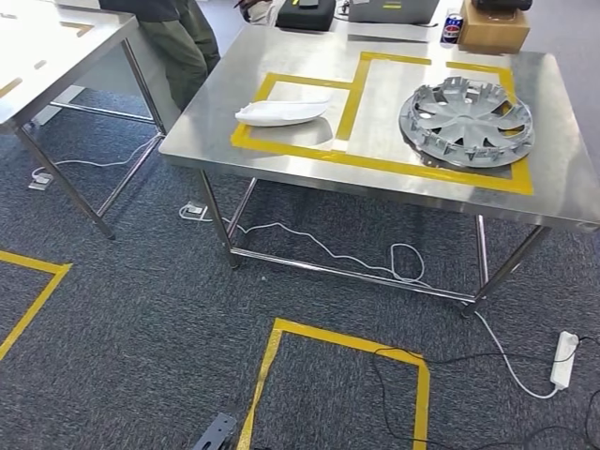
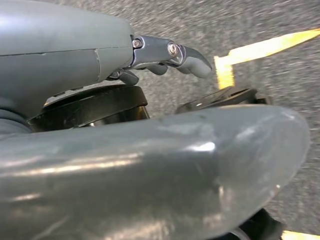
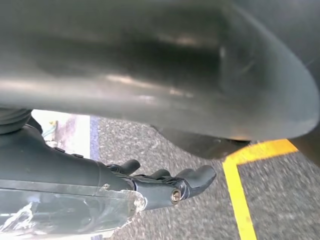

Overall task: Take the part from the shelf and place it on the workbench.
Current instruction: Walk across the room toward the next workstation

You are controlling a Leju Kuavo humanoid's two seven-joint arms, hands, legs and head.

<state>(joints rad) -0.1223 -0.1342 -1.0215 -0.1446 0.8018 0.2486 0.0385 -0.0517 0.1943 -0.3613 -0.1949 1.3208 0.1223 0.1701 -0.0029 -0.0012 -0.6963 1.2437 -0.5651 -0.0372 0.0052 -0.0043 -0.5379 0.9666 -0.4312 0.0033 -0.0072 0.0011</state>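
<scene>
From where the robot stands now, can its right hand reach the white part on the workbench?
Probably not. The right hand hangs over the carpet, while the white part lies far ahead on the workbench.

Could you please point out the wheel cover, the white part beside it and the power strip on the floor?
wheel cover (image 1: 467,120), head view, on its central hub.
white part (image 1: 281,113), head view, on the middle of its upper surface.
power strip (image 1: 563,360), head view, on the middle of its white casing.

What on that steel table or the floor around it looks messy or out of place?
On the workbench little does: the white part and the grey wheel cover each lie mostly inside a yellow-taped box. The wheel cover's near edge touches its tape. The floor is untidier: a white cable loops under the table toward a power strip.
</scene>
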